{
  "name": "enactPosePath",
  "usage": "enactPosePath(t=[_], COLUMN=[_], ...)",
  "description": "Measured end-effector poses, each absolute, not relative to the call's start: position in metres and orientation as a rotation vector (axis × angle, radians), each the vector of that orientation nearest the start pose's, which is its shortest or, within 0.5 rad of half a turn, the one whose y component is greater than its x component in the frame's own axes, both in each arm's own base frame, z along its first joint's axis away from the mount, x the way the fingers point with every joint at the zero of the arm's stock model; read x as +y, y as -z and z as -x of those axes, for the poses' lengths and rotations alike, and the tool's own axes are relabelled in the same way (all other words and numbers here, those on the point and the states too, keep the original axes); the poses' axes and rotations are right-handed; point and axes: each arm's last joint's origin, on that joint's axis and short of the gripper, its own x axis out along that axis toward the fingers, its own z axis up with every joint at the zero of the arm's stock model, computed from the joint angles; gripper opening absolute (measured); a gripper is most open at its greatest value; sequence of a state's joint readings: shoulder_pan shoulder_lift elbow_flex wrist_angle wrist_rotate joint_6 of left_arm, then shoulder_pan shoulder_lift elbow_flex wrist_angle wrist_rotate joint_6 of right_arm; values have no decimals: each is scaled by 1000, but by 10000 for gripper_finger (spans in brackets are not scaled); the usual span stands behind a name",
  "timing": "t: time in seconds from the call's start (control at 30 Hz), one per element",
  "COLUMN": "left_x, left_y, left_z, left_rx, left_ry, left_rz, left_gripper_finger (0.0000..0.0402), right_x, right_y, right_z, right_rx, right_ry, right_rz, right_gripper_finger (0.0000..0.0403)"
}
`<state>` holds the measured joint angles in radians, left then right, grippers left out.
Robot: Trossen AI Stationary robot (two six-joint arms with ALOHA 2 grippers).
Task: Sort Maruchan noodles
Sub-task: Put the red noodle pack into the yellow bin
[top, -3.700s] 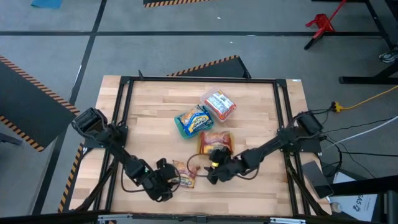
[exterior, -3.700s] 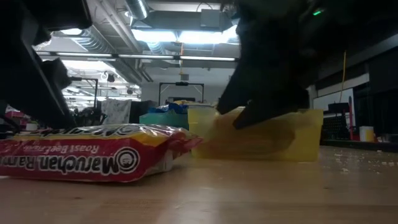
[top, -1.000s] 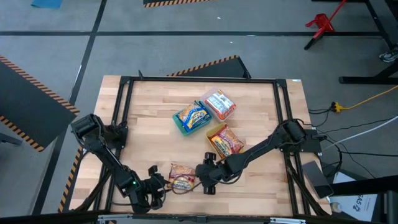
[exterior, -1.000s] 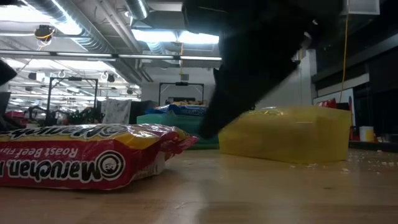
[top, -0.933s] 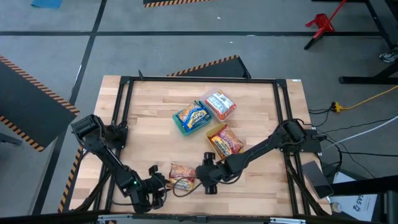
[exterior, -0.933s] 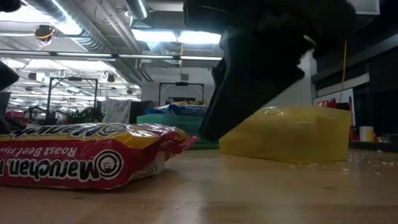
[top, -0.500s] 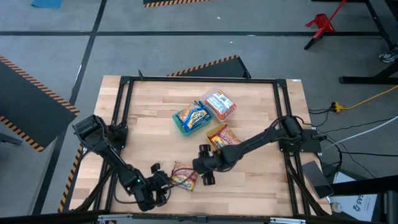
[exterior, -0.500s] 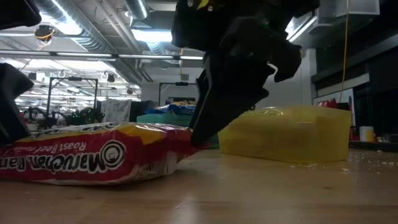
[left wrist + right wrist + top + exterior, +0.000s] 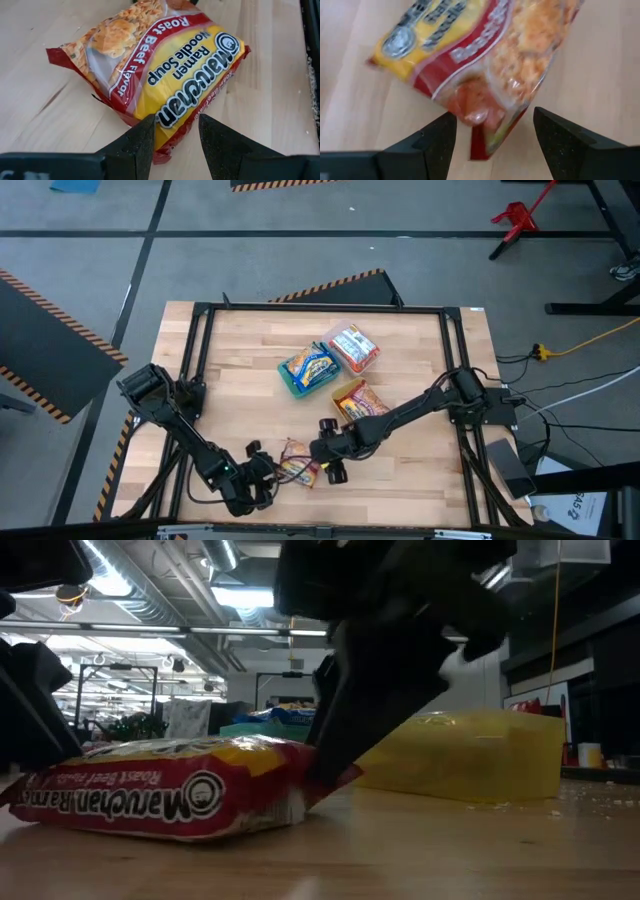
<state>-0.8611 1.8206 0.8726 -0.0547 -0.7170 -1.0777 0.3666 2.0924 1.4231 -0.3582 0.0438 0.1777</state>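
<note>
The red-and-yellow Maruchan packet, Roast Beef Flavor by its print, lies on the wooden desk near the front edge, a little left of centre. From table height the packet sits with its far right end tipped up off the wood, its lettering upside down to that camera. In the left wrist view the packet fills the frame, and in the right wrist view its clear noodle window faces the lens.

Both arms are on it. The left gripper sits just beside the packet's left end, fingers parted with a narrow gap, their tips at the packet's near edge and clamped on nothing. The right gripper is at the packet's other end, fingers spread wide, the packet's corner sitting in the gap between them; whether they actually touch the wrapper, I cannot tell.

Further back, mid-desk, three shallow containers cluster together: a yellow container with an orange-red packet in it, nearest the right arm; a teal container carrying a blue-and-yellow packet; and a clear container with a red-and-white packet, closest to the far edge. The yellow container stands behind the right arm in the low view.
</note>
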Motion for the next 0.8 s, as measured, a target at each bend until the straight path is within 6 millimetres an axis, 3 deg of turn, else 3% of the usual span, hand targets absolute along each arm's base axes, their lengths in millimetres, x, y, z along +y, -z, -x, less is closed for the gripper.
enactPosePath(t=[0.3, 0.43, 0.7, 0.8], left_x=[-234, -235, -234, -233], left_y=[-120, -121, -124, -124], left_z=[-227, -228, -233, -235], left_rx=[654, 646, 612, 607], left_ry=[-241, -238, -237, -242], left_rz=[314, 323, 360, 367], left_gripper_finger=[146, 146, 146, 146], right_x=[153, 153, 153, 153], right_y=[-127, -127, -128, -128], right_z=[-406, -406, -406, -406], right_rx=[1048, 1046, 1046, 1047], right_ry=[-148, -147, -137, -127], right_rz=[55, 55, 50, 32], right_gripper_finger=[229, 171, 16, 10])
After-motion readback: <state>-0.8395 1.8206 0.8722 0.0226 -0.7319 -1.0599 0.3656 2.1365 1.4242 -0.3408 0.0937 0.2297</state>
